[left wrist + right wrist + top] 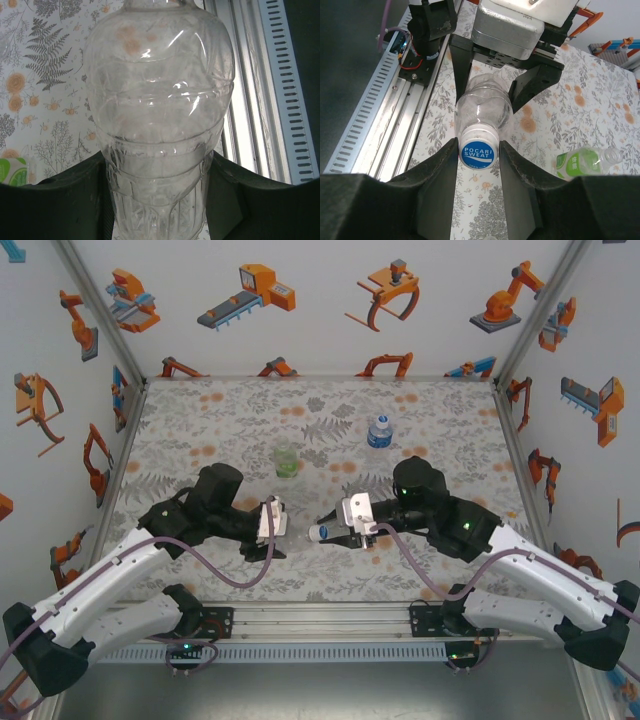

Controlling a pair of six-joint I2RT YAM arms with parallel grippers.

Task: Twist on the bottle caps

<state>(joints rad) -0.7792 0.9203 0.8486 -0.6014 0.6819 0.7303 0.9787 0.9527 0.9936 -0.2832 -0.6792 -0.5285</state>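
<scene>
- Step in hand: capping the colourless bottle [482, 107], held tilted above the near tabletop [330, 575].
- The left tool [160, 200] clamps the bottle's lower body.
- The right tool [477, 151] is part open around the Pocari Sweat cap [477, 152] at the neck.
- Next move, likely: twist the cap while the left tool holds firm. How tight the cap is cannot be told.

I'm looking down from above and behind the arms [150, 552] over the whole desk [220, 420]. Both wrist cameras are peering, very close, at one colourless bottle [160, 110] from opposite ends.
</scene>
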